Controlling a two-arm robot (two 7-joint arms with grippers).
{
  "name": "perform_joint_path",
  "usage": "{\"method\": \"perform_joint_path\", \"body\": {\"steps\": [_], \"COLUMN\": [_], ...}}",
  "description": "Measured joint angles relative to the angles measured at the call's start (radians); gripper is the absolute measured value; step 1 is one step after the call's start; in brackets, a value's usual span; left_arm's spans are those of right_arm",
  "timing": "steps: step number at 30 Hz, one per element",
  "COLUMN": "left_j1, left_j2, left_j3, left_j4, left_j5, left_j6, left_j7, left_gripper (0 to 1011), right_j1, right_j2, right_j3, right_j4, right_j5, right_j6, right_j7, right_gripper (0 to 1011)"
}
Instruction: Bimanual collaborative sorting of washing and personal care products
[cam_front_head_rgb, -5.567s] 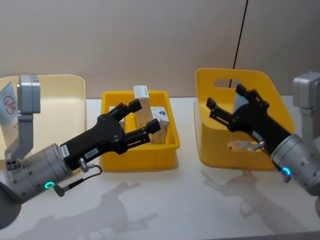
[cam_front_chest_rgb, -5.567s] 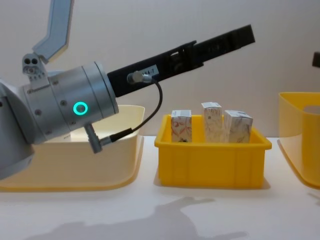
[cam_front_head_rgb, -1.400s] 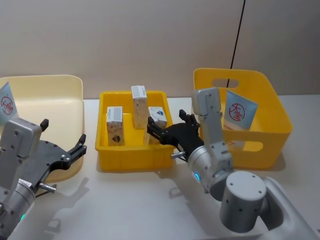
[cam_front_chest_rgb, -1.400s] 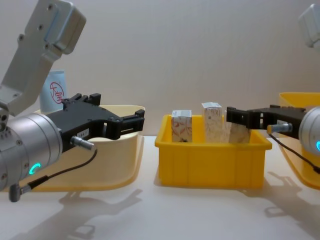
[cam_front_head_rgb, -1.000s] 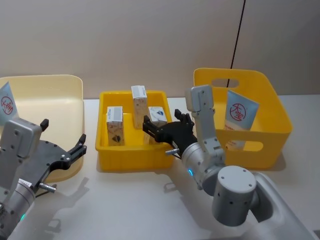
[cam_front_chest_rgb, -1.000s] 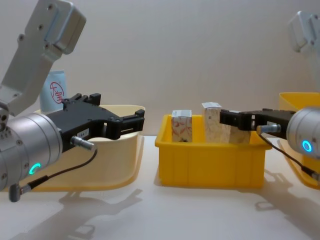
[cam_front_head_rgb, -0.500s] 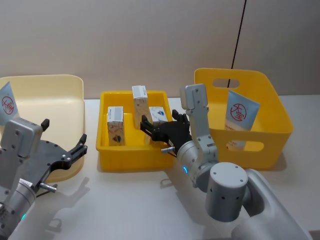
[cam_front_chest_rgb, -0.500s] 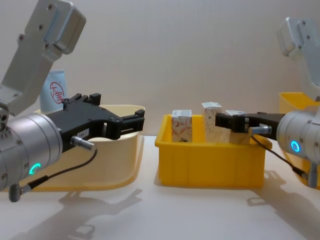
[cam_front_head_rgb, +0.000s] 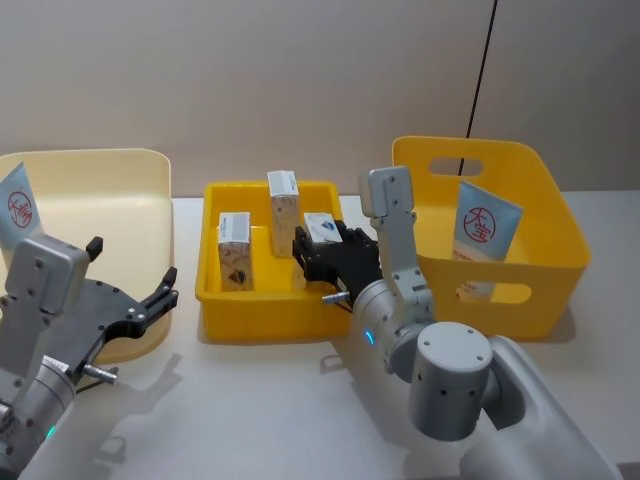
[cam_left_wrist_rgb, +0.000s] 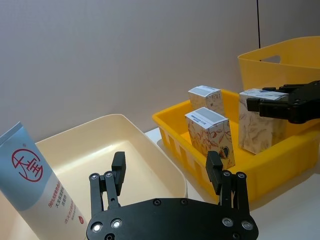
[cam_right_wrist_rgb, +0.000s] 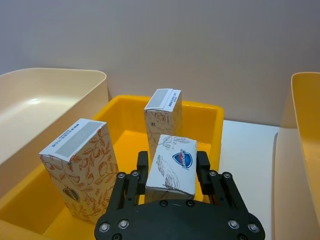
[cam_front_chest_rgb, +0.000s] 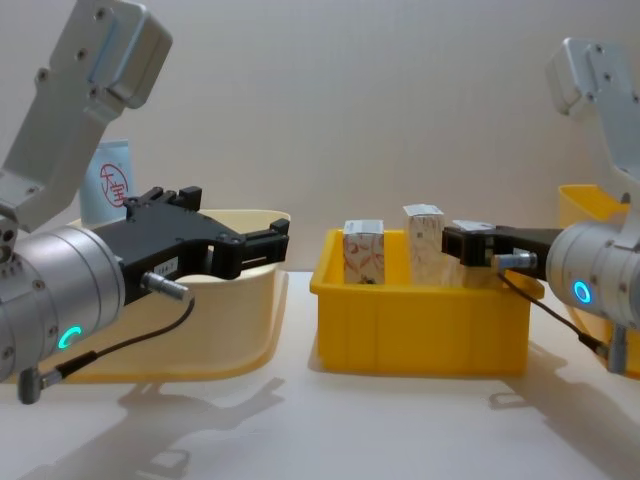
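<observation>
In the middle yellow tray (cam_front_head_rgb: 270, 318) stand three white cartons with red-brown swirl print. My right gripper (cam_front_head_rgb: 322, 238) reaches into the tray and is shut on the right-hand carton (cam_front_head_rgb: 322, 226), which bears a blue logo. In the right wrist view its fingers (cam_right_wrist_rgb: 142, 161) press both sides of that carton (cam_right_wrist_rgb: 172, 167), which is tilted. The other two cartons (cam_front_head_rgb: 234, 252) (cam_front_head_rgb: 284, 205) stand upright. One light-blue tube (cam_front_head_rgb: 18, 208) leans in the cream bin (cam_front_head_rgb: 110, 190); another tube (cam_front_head_rgb: 487, 235) leans in the tall yellow bin (cam_front_head_rgb: 560, 235). My left gripper (cam_front_head_rgb: 130, 265) hangs open over the cream bin's near edge.
The three containers stand in a row on the white table, cream at the left, tray in the middle, tall bin at the right. Bare table lies in front of them. A black cable runs down the wall behind the tall bin.
The right gripper slid further into the tray and its fingers came in against the logo carton. Earlier still, the left arm drew back from the tray to the cream bin, where it now holds still.
</observation>
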Motion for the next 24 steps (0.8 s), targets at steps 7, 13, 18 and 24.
{"method": "perform_joint_path", "body": {"steps": [7,13,18,24], "left_j1": [0.0,0.0,0.0,0.0], "left_j2": [0.0,0.0,0.0,0.0], "left_j3": [0.0,0.0,0.0,0.0], "left_j4": [0.0,0.0,0.0,0.0], "left_j5": [0.0,0.0,0.0,0.0], "left_j6": [0.0,0.0,0.0,0.0], "left_j7": [0.0,0.0,0.0,0.0], "left_gripper": [1002,1002,1002,1002], "right_j1": [0.002,0.003,0.002,0.0], "right_j2": [-0.002,-0.003,-0.004,-0.003], "right_j3": [0.0,0.0,0.002,0.008], "right_j4": [0.004,0.006,0.006,0.003], "right_j5": [-0.001,-0.002,-0.002,0.001], "right_j6": [0.001,0.001,-0.012,-0.053], "right_j7": [-0.001,-0.001,0.004,0.022], "right_gripper": [434,411,411,411]}}
